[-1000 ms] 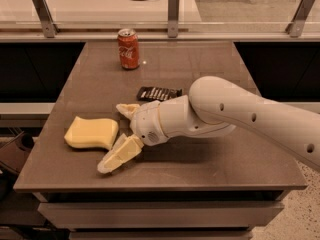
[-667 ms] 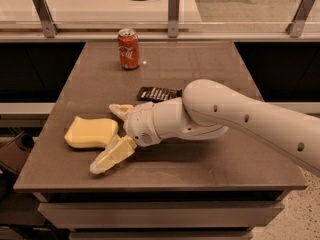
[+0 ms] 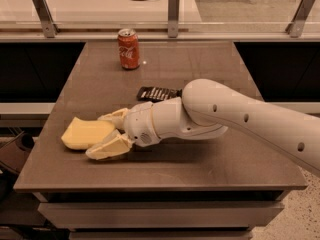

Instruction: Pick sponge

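Observation:
The sponge [image 3: 84,133], a pale yellow foam block, lies flat on the dark table [image 3: 200,64] near its front left. My gripper [image 3: 96,137] reaches in from the right on a white arm [image 3: 235,116]. Its pale yellow fingers are open and straddle the sponge's right end. The far finger [image 3: 116,117] lies against the sponge's back edge and the near finger [image 3: 108,148] against its front edge. The sponge's right end is hidden behind the fingers.
A red soda can [image 3: 128,48] stands upright at the back left of the table. A dark flat candy bar wrapper [image 3: 157,93] lies mid-table, just behind the wrist. A railing with metal posts [image 3: 173,15] runs behind the table.
The gripper has moved left, so its fingers now flank the sponge's right end. The near finger has swung in closer to the sponge. The sponge has shifted slightly to the left.

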